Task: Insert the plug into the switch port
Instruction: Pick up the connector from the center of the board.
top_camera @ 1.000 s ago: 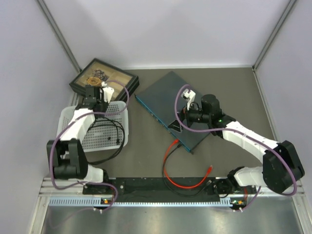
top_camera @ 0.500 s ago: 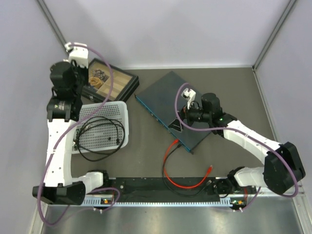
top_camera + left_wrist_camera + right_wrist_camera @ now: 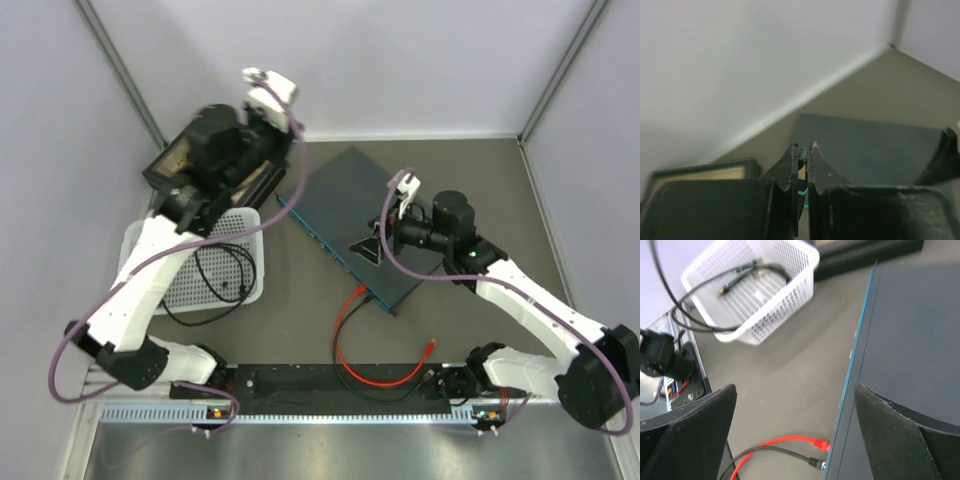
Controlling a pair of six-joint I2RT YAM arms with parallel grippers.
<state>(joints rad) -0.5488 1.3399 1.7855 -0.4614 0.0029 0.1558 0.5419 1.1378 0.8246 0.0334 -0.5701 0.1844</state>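
The dark blue-grey switch (image 3: pixel 345 195) lies at an angle in the middle of the table, its teal edge (image 3: pixel 852 370) facing front left. A red plug (image 3: pixel 821 444) and a black plug (image 3: pixel 814 462) sit in sockets at the edge's near end. My right gripper (image 3: pixel 368 248) is wide open and empty; in the right wrist view (image 3: pixel 795 390) it hovers over that edge, above the two plugs. My left gripper (image 3: pixel 265 172) is raised by the switch's far left corner. In the left wrist view (image 3: pixel 801 150) it is shut on a small dark piece at the tips, too small to name.
A white basket (image 3: pixel 150 250) with a black cable (image 3: pixel 215 272) stands at the left. A black compartmented tray box (image 3: pixel 165 165) lies behind it, partly hidden by my left arm. A red cable (image 3: pixel 370 378) loops by the front rail, one end loose (image 3: pixel 430 347).
My left arm rose from the white basket and swung right, from the back left corner toward the switch. My right gripper rose a little over the switch.
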